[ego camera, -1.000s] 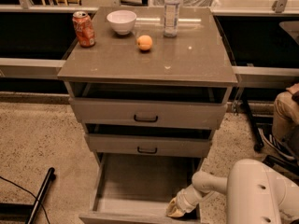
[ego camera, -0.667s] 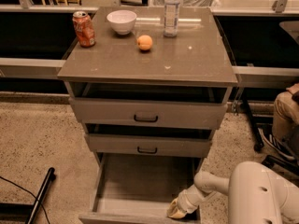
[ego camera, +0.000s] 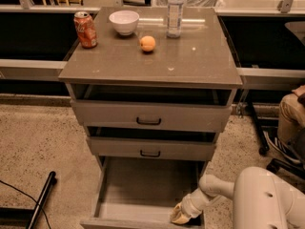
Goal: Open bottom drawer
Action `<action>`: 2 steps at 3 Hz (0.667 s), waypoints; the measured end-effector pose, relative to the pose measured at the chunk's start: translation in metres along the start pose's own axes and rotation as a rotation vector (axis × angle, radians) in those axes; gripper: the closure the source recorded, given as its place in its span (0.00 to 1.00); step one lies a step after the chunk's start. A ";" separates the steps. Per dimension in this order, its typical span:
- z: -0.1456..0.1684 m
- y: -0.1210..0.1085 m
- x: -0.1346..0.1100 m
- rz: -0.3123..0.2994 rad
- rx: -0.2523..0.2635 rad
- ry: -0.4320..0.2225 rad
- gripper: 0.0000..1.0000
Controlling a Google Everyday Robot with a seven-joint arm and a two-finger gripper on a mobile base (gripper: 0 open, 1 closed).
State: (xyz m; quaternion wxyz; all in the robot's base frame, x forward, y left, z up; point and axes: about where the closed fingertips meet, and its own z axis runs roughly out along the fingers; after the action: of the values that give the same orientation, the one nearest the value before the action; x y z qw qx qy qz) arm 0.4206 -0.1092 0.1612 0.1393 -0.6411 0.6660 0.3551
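Note:
The bottom drawer of the grey-taupe cabinet stands pulled far out, showing its plain grey inside. Its front rim runs along the lower edge of the view, and its handle is out of view. My gripper is at the drawer's front right corner, at the end of my white arm, right at the front rim. The top drawer and the middle drawer above are each pulled out a little, with black handles.
On the cabinet top stand a red soda can, a white bowl, an orange and a clear water bottle. A black rod lies on the speckled floor at left. A seated person's leg and chair base are at right.
The gripper has stayed at the drawer's front right corner, shifting only slightly. The drawer stands open as before.

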 end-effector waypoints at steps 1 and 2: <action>-0.007 -0.002 -0.004 0.002 -0.015 -0.023 1.00; -0.029 -0.012 -0.013 -0.022 0.057 -0.057 1.00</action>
State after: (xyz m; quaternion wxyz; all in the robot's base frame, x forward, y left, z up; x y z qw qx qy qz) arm 0.4417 -0.1177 0.1862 0.1802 -0.6339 0.6643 0.3527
